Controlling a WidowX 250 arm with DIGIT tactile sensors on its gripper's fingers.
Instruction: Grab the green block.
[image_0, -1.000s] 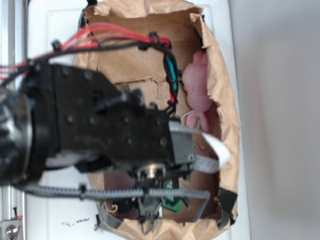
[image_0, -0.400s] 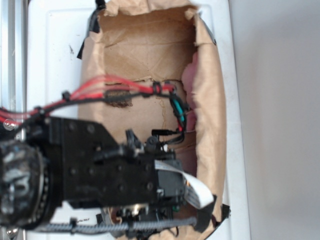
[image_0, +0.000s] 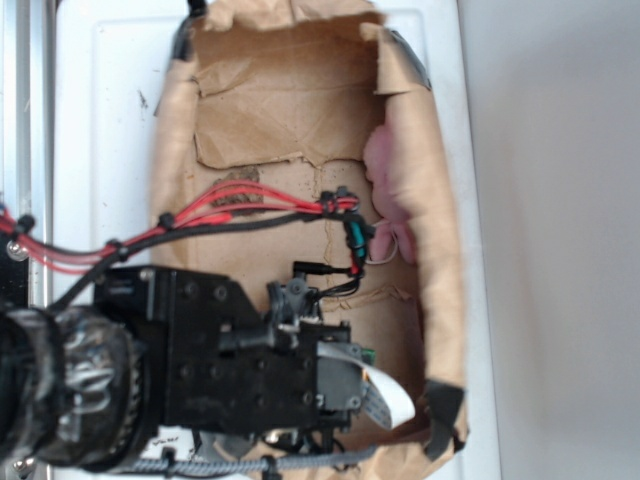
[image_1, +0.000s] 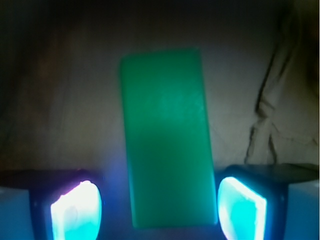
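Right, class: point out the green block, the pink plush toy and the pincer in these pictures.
green block (image_1: 165, 135), wrist view, middle of its flat top face.
pink plush toy (image_0: 388, 180), exterior view, its body beside the bag's wall.
pincer (image_1: 159, 210), wrist view, midway between the glowing fingertips.
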